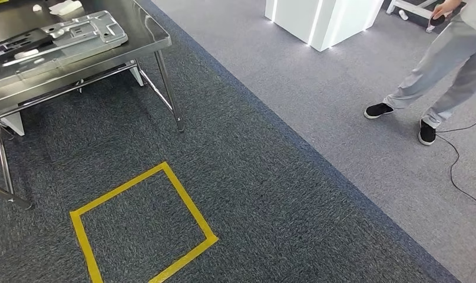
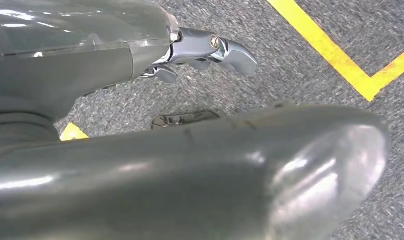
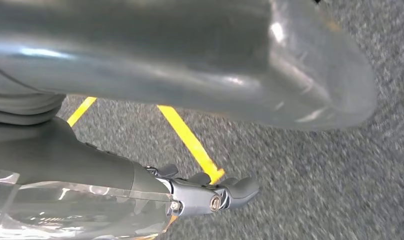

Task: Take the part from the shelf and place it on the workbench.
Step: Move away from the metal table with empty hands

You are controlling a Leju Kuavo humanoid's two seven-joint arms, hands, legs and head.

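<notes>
Looking down from the head: at upper left, a steel surface (image 1: 156,38) on thin legs, carrying a silvery pressed-metal part (image 1: 88,32) lying flat near its corner, with a darker part (image 1: 15,47) just beside it. On the dark carpet below, a square of yellow tape (image 1: 191,206). At far right, on paler carpet, a person (image 1: 442,71) standing, with a thin black cable (image 1: 459,171) trailing near the shoes, and a white pillar (image 1: 321,20) further back. From the wrists: left robot hand (image 2: 200,52) hanging low over the carpet, holding nothing, fingers loose and not closed; right robot hand (image 3: 205,192) the same, empty and relaxed, above a yellow tape line. Judging by empty hands and a part already on the surface, probably a walking or turning step between surface and shelf, though cannot tell in which direction. To do it well: keep both arms hanging close to the body, turn in small steps, and stay well apart from the steel legs, the person and the cable. Use the tape square as the standing mark when facing the surface. Before any reach, line up squarely and open the fingers wide enough for the flat plate.
</notes>
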